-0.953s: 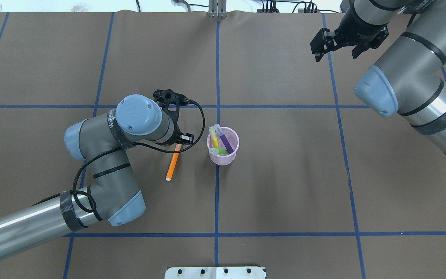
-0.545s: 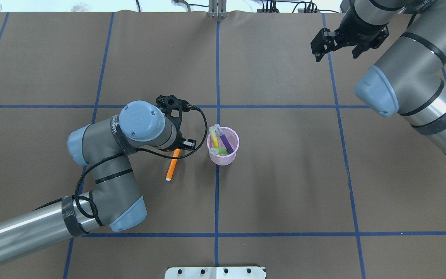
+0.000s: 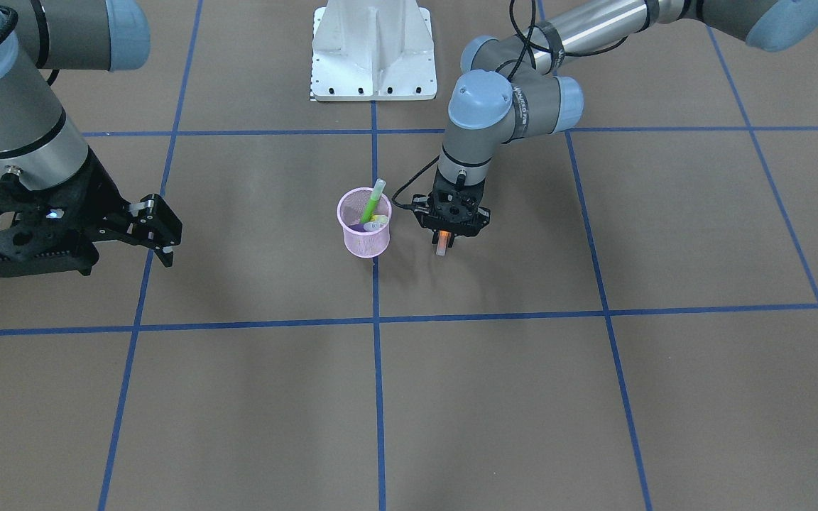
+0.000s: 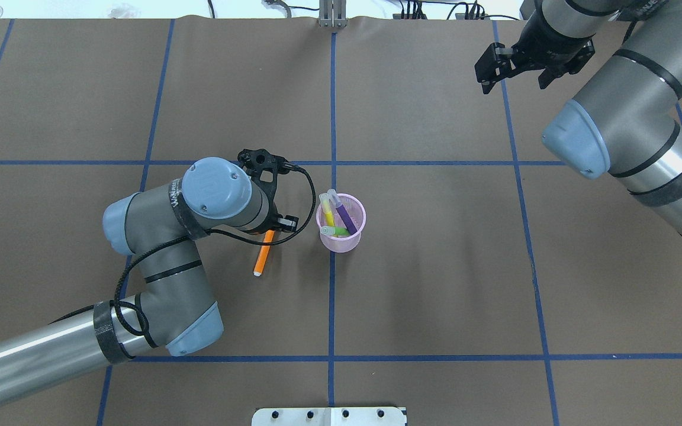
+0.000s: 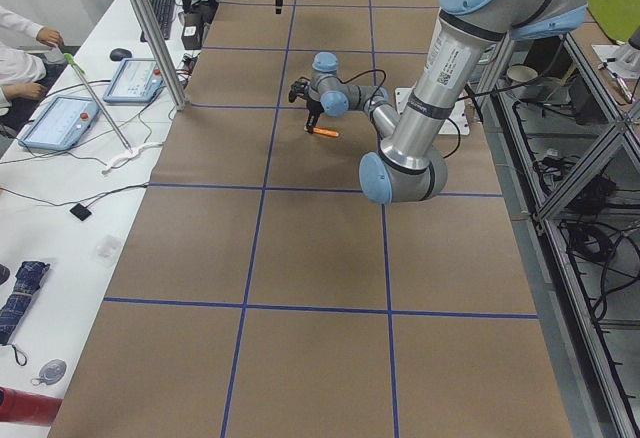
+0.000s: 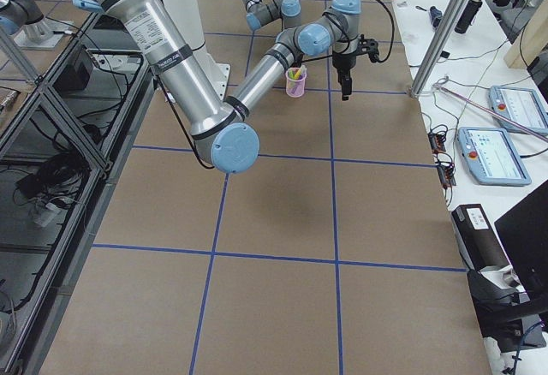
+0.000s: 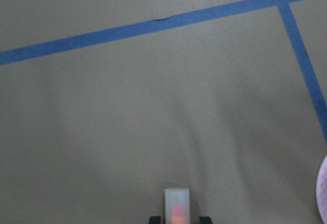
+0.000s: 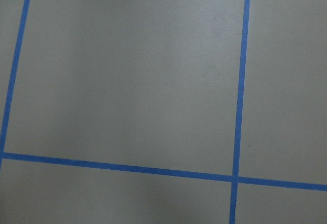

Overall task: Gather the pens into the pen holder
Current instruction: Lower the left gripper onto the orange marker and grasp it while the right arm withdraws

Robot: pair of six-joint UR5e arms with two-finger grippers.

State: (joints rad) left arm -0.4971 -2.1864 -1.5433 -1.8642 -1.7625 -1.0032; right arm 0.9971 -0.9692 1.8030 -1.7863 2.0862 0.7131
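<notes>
The pink mesh pen holder (image 4: pixel 341 244) (image 3: pixel 365 245) stands at the table's middle and holds a yellow pen (image 4: pixel 328 214), a purple pen (image 4: pixel 347 218) and a green pen (image 4: pixel 336 231) (image 3: pixel 372 202). An orange pen (image 4: pixel 263 254) (image 5: pixel 325 132) lies on the table just left of it in the overhead view. My left gripper (image 3: pixel 444 238) (image 4: pixel 270 228) is down over that pen's far end, fingers still partly open, closing on either side of it. Its pale cap (image 7: pixel 177 208) pokes out beyond the fingertips. My right gripper (image 4: pixel 515 81) (image 3: pixel 160 245) hangs open and empty at the far right corner.
Brown paper with blue tape lines (image 4: pixel 332 307) covers the table. The robot's white base plate (image 3: pixel 372 53) sits at the near edge. The left arm's cable (image 4: pixel 308 195) loops close to the holder. People sit at a side bench with tablets (image 5: pixel 60 118).
My left arm moved down along the orange pen and settled over its far end, then nearly stopped. The pen's near tip stayed put. The right arm barely moved.
</notes>
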